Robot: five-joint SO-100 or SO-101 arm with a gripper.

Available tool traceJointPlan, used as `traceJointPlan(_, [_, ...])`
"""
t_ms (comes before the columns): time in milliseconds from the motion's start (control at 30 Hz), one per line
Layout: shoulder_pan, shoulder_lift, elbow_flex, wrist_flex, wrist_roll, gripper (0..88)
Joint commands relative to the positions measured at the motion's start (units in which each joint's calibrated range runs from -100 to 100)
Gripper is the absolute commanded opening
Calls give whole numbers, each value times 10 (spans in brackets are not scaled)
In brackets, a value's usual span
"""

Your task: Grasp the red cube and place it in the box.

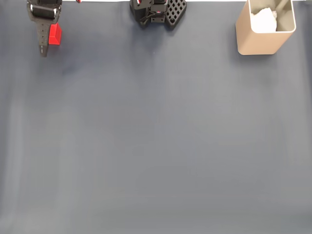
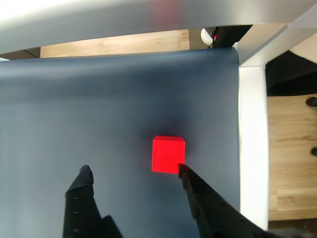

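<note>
Where tool point(image 2: 133, 171) gapes, red cube point(image 2: 168, 154) touches 1 fingertip.

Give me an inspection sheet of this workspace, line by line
Surface: dark blue-grey mat, flat.
Job's things: red cube on the mat near its edge in the wrist view; tan box upright at top right of the fixed view, something white inside.
Clutter: nothing seen.
Gripper: gripper open, fingers apart, cube just ahead beside one fingertip, not held.
Cables: nothing clear; the black robot base sits at top centre.
Surroundings: white table edge, wooden floor beyond.
</note>
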Motion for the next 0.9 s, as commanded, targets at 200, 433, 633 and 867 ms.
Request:
traceJointPlan(200, [1,7,-23,-16,-3,415])
traceJointPlan(433, [14,8,-24,-24,3,415])
traceJointPlan(633, [27,15,-24,-29,8,415])
traceJointPlan(867, [36,27,-28,-38,14,414])
